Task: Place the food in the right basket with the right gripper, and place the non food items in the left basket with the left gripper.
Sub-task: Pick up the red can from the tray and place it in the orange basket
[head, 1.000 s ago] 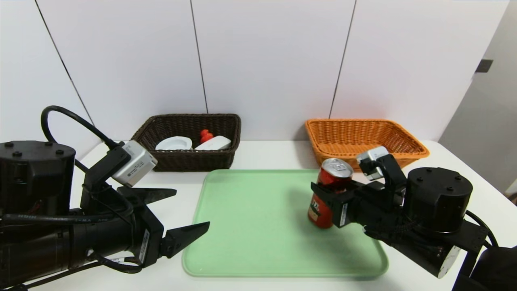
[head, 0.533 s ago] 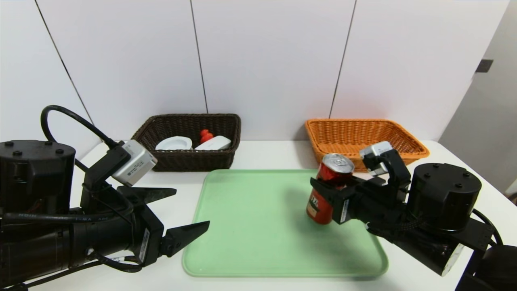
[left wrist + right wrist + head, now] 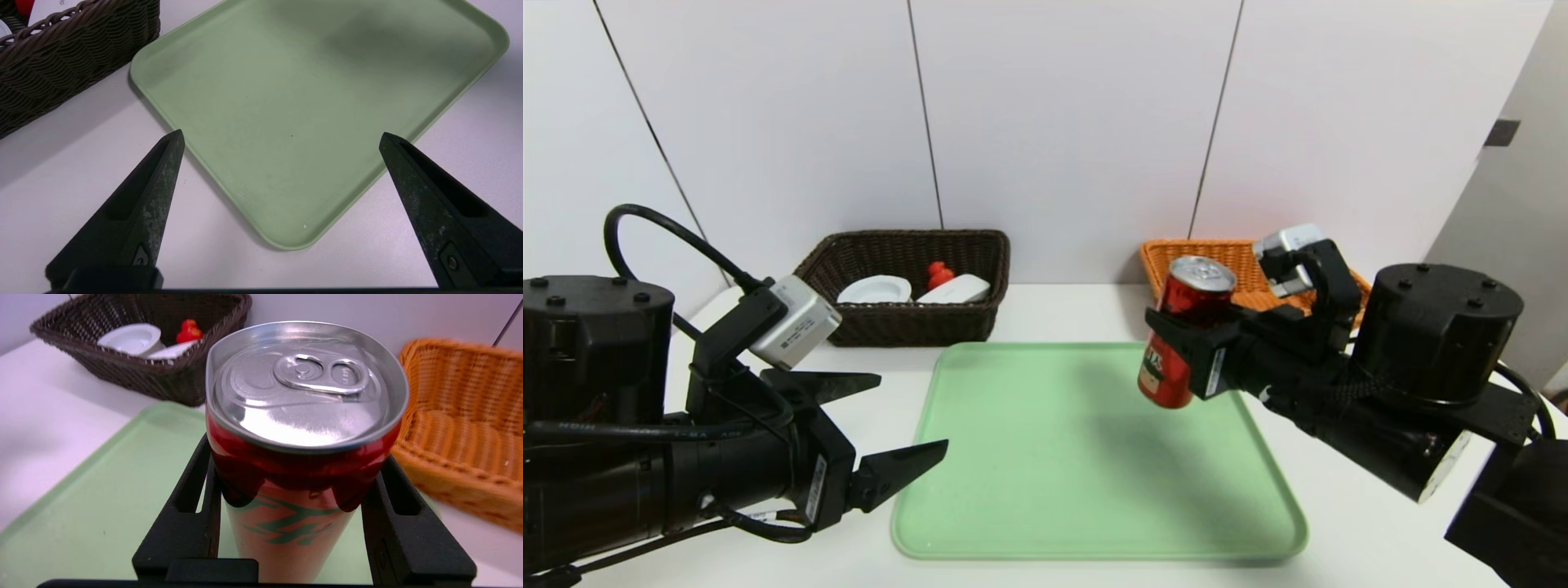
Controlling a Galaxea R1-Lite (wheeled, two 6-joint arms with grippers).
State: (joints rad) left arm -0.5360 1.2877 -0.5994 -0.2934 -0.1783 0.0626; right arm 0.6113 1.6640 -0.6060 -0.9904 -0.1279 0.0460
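Head view: can (image 3: 1186, 331) clamped upright, slightly tilted, between the shut fingers of the right gripper (image 3: 1188, 347), clear above the tray (image 3: 1045, 474). Orange basket (image 3: 1176, 257) just behind and to the right, nearer this arm. Left gripper (image 3: 874, 429) parked wide open, holding nothing, beside the tray; dark basket (image 3: 907, 318) already loaded.

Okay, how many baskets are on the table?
2: the dark brown basket at the back left, holding white items and a red one, and the orange basket at the back right, partly hidden behind the can.
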